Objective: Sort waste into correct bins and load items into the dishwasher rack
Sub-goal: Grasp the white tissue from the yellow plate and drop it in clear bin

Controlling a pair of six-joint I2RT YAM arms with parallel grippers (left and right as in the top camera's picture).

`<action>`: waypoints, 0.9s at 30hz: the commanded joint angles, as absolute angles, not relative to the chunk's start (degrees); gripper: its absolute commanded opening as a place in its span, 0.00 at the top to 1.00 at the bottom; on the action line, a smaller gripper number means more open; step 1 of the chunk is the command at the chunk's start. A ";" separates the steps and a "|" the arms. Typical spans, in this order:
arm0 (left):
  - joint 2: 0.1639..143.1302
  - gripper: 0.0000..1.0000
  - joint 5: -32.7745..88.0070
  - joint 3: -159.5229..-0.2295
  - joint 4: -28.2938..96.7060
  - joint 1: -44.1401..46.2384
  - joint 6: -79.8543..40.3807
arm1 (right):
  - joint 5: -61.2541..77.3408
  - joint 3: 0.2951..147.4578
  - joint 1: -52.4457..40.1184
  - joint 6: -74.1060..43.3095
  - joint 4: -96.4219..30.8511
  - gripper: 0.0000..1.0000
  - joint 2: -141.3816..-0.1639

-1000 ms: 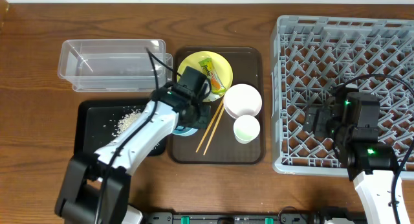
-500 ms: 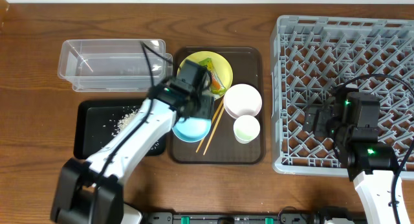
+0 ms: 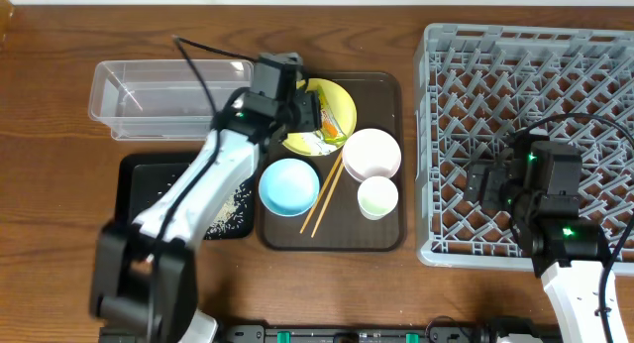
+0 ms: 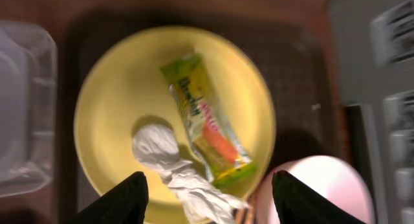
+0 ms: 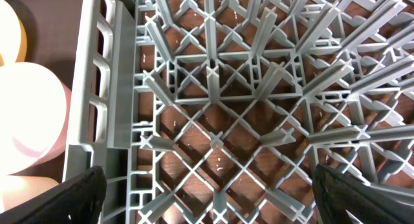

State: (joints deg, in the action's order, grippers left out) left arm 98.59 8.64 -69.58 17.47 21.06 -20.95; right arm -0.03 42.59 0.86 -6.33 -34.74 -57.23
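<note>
My left gripper (image 3: pixel 297 113) (image 4: pixel 210 201) hangs open and empty over the yellow plate (image 3: pixel 340 107) (image 4: pixel 116 94). On that plate lie the green-and-orange wrapper (image 4: pixel 204 120) and a crumpled white napkin (image 4: pixel 165 153). The light blue bowl (image 3: pixel 289 186) stands upright on the brown serving tray, with the chopsticks (image 3: pixel 322 194), white bowl (image 3: pixel 371 153) and small white cup (image 3: pixel 377 196) to its right. Rice scraps (image 3: pixel 230 216) lie in the black tray (image 3: pixel 139 199). The clear tub (image 3: pixel 163 100) holds nothing. My right gripper (image 3: pixel 485 184) (image 5: pixel 223 198) is open above the grey rack (image 3: pixel 525 85) (image 5: pixel 213 75).
The brown serving tray (image 3: pixel 386 85) sits between the two bins and the rack. My left arm stretches diagonally across the black tray. The white bowl (image 5: pixel 26 114) shows just past the rack's left wall in the right wrist view.
My left gripper opened, left the light blue bowl on the serving tray, and moved toward the back over the yellow plate. The right arm has not moved.
</note>
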 commanded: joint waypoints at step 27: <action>112.03 0.94 8.49 -69.45 17.52 20.95 -26.70 | -0.64 43.86 0.45 -6.61 -34.81 0.01 -56.90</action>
